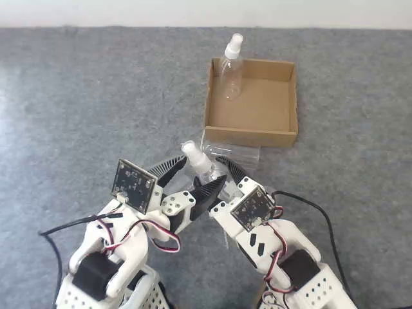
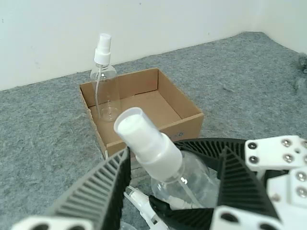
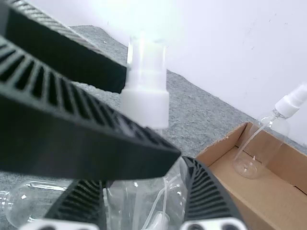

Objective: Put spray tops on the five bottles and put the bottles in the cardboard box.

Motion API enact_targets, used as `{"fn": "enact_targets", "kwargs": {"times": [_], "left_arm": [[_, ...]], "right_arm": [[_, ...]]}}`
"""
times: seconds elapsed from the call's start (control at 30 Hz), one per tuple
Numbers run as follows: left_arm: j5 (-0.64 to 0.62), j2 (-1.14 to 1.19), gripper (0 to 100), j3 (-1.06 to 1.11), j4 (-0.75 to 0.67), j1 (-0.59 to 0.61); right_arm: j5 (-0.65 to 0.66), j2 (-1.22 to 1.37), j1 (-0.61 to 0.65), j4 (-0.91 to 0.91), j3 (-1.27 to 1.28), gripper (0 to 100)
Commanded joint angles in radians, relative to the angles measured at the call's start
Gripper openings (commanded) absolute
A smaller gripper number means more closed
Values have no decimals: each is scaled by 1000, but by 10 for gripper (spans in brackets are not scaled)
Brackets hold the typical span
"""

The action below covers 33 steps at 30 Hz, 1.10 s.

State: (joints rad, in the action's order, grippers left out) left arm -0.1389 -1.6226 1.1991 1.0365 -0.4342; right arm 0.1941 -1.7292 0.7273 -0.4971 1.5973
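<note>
A clear bottle (image 1: 211, 172) is held tilted above the mat in front of the cardboard box (image 1: 251, 136), a white spray top (image 1: 192, 154) on its neck. My right gripper (image 1: 220, 180) is shut on the bottle's body (image 3: 144, 201). My left gripper (image 1: 190, 177) is open, and its ribbed black fingers (image 2: 103, 191) flank the spray top (image 2: 146, 139) with gaps on both sides. A second bottle with a spray top (image 1: 231, 71) stands upright in the box's far left corner; it also shows in the left wrist view as the boxed bottle (image 2: 105, 86).
More clear bottles (image 1: 241, 154) lie on the grey mat against the box's front wall. A loose spray top (image 2: 141, 203) lies below the held bottle, and a bare bottle (image 3: 29, 201) lies beside it. The mat is open left and right of the box.
</note>
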Motion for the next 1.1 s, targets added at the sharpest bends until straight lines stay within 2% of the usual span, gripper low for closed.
{"fn": "enact_targets", "kwargs": {"times": [0.0, 0.13, 0.37, 0.6, 0.87, 1.07], "left_arm": [[15, -11, 272, -59, 0, -31], [37, -11, 269, -62, 21, -77], [71, -12, 269, -68, 35, -75], [71, -218, 272, -74, 123, -74], [69, -189, 272, -81, 133, -72], [9, -189, 272, -147, 135, 115]], "right_arm": [[-2, -16, -12, 2, -14, 13], [-2, -16, -12, 2, -14, 13], [-2, -19, -15, 2, -14, 13], [-8, -21, -36, 4, -15, 13], [-9, -25, -56, 4, -18, 13], [-9, -25, -56, 4, -18, 13]]}}
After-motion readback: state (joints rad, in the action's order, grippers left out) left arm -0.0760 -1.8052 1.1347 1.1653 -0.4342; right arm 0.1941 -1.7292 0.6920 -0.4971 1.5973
